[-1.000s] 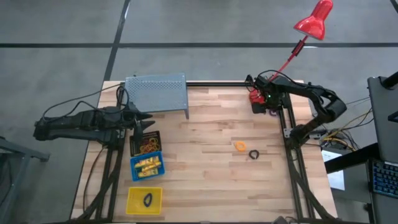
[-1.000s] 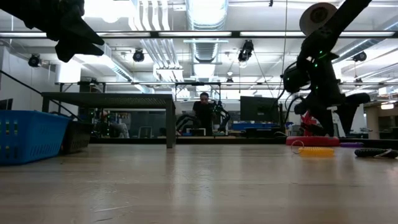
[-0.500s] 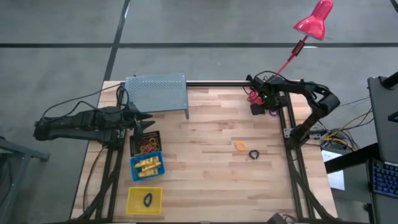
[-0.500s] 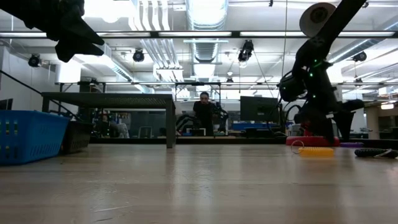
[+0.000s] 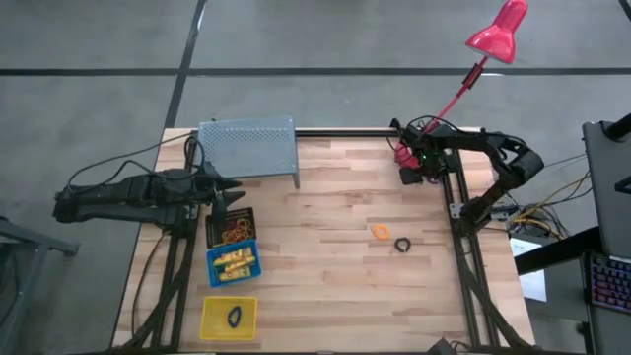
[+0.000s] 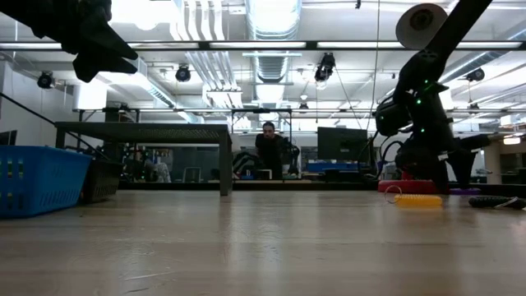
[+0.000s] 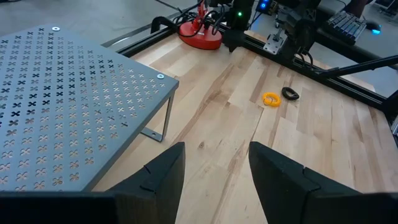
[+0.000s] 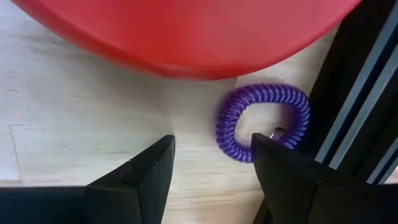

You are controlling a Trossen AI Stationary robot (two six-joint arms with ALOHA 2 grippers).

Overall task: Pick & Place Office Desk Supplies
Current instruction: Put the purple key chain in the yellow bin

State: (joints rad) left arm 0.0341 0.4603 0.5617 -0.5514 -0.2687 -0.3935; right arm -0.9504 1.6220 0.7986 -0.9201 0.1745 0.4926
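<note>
Since a second ago the right arm has shifted slightly beside the lamp base at the table's far right corner. The right gripper hovers low with fingers spread, empty, over a purple coiled ring that lies just beside the red base. The left gripper waits open and empty above the black bin of rubber bands. An orange ring and black ring lie side by side mid-table.
</note>
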